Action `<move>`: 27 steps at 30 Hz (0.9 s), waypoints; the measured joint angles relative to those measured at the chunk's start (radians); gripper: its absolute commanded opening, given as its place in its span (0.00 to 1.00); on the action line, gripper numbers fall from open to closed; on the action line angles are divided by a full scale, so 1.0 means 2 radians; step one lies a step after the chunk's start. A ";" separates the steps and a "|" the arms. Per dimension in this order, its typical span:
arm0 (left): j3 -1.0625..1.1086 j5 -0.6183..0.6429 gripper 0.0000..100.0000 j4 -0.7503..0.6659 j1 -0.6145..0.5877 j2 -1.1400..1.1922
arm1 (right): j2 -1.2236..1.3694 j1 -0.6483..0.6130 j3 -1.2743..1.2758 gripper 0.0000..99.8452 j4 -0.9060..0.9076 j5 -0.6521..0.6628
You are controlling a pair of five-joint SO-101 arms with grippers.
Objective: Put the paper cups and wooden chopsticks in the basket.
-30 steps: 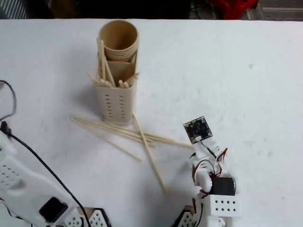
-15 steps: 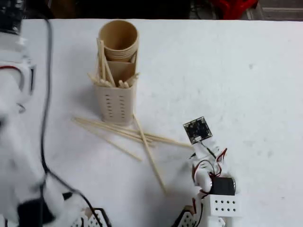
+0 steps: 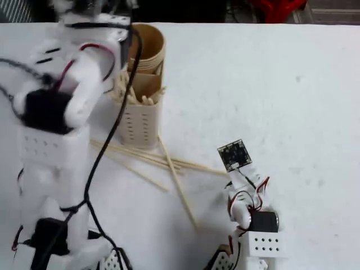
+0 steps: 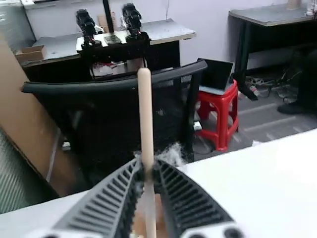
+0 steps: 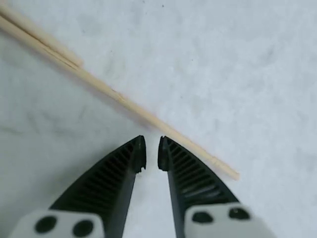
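A perforated cream basket (image 3: 138, 121) stands at the back left, with stacked paper cups (image 3: 149, 50) and several chopsticks in it. More wooden chopsticks (image 3: 152, 160) lie crossed on the table in front of it. My left arm (image 3: 67, 95) rises over the basket's left side. Its gripper (image 4: 147, 171) is shut on one upright chopstick (image 4: 144, 114). My right arm (image 3: 250, 216) sits at the front, right of the loose chopsticks. Its gripper (image 5: 151, 151) is slightly open just above the table, holding nothing, with a chopstick (image 5: 124, 101) lying just beyond its tips.
The white table (image 3: 281, 84) stretches bare to the right and back. A black chair (image 4: 99, 114) and a red stool (image 4: 220, 111) stand past the table's far edge.
My left arm has swung from the front left corner up and back, and now stands over the basket. The right arm and the loose chopsticks have not moved.
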 measured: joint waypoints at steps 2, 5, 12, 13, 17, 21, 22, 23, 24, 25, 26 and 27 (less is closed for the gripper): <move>0.001 0.011 0.02 -0.018 0.003 0.019 | 0.000 0.000 0.000 0.06 0.000 0.000; 0.001 0.028 0.02 -0.031 0.002 0.041 | 0.000 0.000 0.000 0.06 0.000 0.000; 0.012 0.040 0.03 -0.037 0.008 0.049 | 0.000 0.000 0.000 0.06 0.000 0.000; 0.021 0.040 0.05 -0.030 0.008 0.050 | 0.000 0.000 0.000 0.06 0.000 0.000; 0.055 0.040 0.15 0.008 0.010 0.050 | 0.000 0.000 0.000 0.06 0.000 0.000; 0.058 0.040 0.16 0.051 0.002 0.050 | 0.000 0.000 0.000 0.06 0.000 0.000; 0.058 0.040 0.17 0.059 -0.005 0.050 | 0.000 0.000 0.000 0.06 0.000 0.000; 0.058 0.040 0.17 0.067 -0.015 0.050 | 0.000 0.000 0.000 0.06 0.000 0.000; 0.054 0.040 0.17 0.074 -0.023 0.050 | 0.000 0.000 0.000 0.06 0.000 0.000; 0.051 0.040 0.17 0.083 -0.031 0.048 | 0.000 0.000 0.000 0.06 0.000 0.000; 0.044 0.040 0.17 0.092 -0.036 0.044 | 0.000 0.000 0.000 0.06 0.000 0.000; 0.035 0.040 0.17 0.101 -0.041 0.038 | 0.000 0.000 0.000 0.06 0.000 0.000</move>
